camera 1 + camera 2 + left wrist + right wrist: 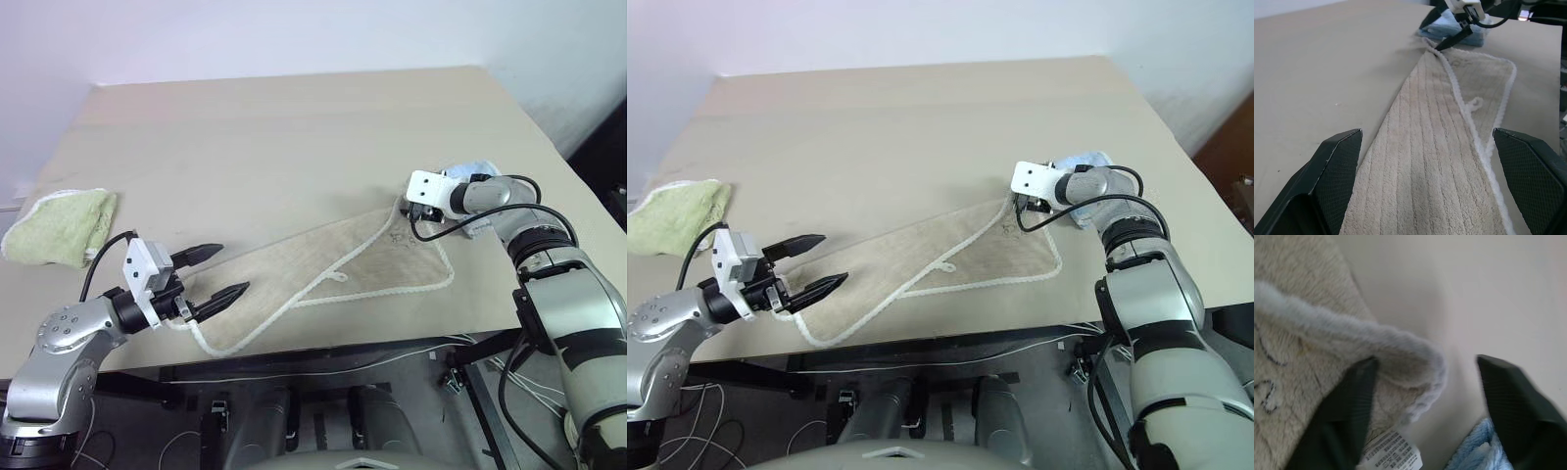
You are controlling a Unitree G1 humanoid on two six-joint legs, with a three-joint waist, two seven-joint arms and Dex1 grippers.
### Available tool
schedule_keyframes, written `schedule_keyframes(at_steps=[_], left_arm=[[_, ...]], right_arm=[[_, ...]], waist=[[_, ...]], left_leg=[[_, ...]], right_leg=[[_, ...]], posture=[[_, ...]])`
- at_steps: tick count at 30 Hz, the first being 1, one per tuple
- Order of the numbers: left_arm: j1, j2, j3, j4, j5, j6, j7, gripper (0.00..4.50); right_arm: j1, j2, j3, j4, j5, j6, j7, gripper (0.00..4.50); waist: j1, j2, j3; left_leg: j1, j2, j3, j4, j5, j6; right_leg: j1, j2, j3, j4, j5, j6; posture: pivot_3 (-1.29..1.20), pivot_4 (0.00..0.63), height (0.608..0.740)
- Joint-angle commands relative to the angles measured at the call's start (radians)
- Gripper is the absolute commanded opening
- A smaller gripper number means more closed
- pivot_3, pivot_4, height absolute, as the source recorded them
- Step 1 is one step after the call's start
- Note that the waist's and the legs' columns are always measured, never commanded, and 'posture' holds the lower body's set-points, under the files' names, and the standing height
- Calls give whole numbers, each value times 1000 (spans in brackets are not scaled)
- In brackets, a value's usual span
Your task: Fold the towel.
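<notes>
Beige counter [265, 147], white wall beyond; towel [333, 264] at its six-o'clock edge. Left gripper [227, 272] released; right gripper [1425, 377] jaws straddle towel's corner, not clenched.

The towel [323, 269] is beige ribbed terry cloth, soft and matt, edged with a paler fuzzy corded hem; a printed fabric label sits at one corner. The table [294, 147] is smooth, matt tan board. At its left edge lies a nubby green cloth [59, 227]; a fluffy blue cloth [1085, 162] lies near its right edge.
</notes>
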Motion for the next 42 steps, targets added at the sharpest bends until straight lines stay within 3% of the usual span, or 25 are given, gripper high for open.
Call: schedule_keyframes(at_steps=[1, 3, 32, 39, 42], left_arm=[[14, 3, 29, -39, -9, -23, 1, 4500], [25, -2, 30, -40, -6, -32, 4, 4500], [83, -2, 54, -55, -4, -67, 17, 4500], [110, -4, 60, -42, 9, -97, 3, 4500], [128, -12, 60, -40, 11, -114, 2, 4500]], right_arm=[[-50, -20, 12, 7, -24, -2, -1, 1845], [-61, -18, 5, 13, -20, 2, -2, 1190], [-102, 11, 61, 31, -94, -80, -3, 1190], [-136, -7, 146, 33, -194, -132, -73, 1190], [-159, -19, 147, 37, -191, -150, -16, 1354]], waist=[[0, 0, 0], [0, 0, 0], [-1, 2, 1], [-6, 2, 2], [-12, 4, 2]], left_leg=[[0, 0, 0, 0, 0, 0], [0, 0, 0, 0, 0, 0], [0, 0, 0, -1, 0, 0], [0, 0, 0, -1, 0, 0], [0, 0, 0, -1, 0, -1]], right_leg=[[0, 0, 0, 0, 0, 0], [0, 0, 0, 0, 0, 0], [0, 0, 0, 0, 0, 0], [-1, 0, 0, 0, 0, 0], [-1, 0, 0, 0, 0, 0]], posture=[[0, 150, 740], [0, 150, 740], [0, 150, 740], [0, 150, 740], [0, 150, 740]])
